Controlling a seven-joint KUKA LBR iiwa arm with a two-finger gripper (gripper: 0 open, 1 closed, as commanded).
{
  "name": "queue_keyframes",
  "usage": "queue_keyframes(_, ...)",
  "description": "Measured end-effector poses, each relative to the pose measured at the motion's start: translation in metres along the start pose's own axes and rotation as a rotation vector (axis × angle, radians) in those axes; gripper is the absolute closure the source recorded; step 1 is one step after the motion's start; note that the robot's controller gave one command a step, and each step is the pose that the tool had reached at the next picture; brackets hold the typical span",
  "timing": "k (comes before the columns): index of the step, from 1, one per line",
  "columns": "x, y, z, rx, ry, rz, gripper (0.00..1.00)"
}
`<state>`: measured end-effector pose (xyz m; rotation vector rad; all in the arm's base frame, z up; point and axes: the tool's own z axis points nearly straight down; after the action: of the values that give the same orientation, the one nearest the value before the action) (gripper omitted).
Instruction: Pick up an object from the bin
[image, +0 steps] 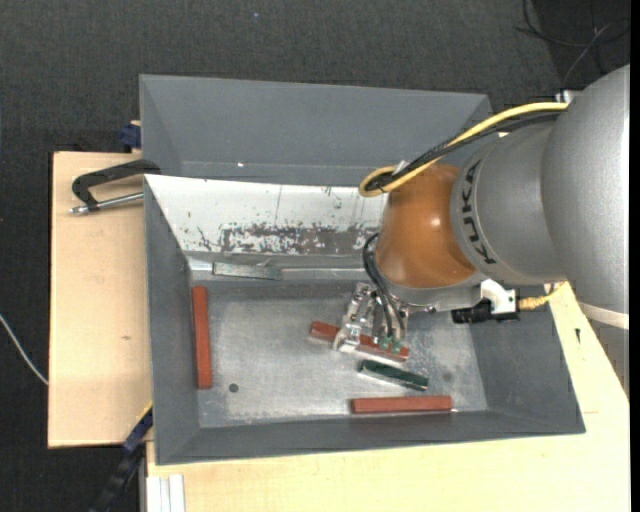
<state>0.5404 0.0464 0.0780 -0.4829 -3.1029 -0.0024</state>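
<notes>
Pincer (372, 328) points down right of the bin's (300, 130) centre, at a small red block (324, 331); its opening cannot be told. The arm (560, 190) is marked "KUKA".

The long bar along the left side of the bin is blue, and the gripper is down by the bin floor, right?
Not quite. The camera view shows the long bar along the left side of the bin is red, not blue. The gripper is down by the bin floor, as you said.
</notes>
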Motion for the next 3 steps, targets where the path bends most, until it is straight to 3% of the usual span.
queue_keyframes(2, 0.002, 0.000, -0.005, 0.001, 0.001, -0.001, 1.00)
queue_keyframes(3, 0.003, -0.001, -0.025, 0.002, 0.004, 0.000, 1.00)
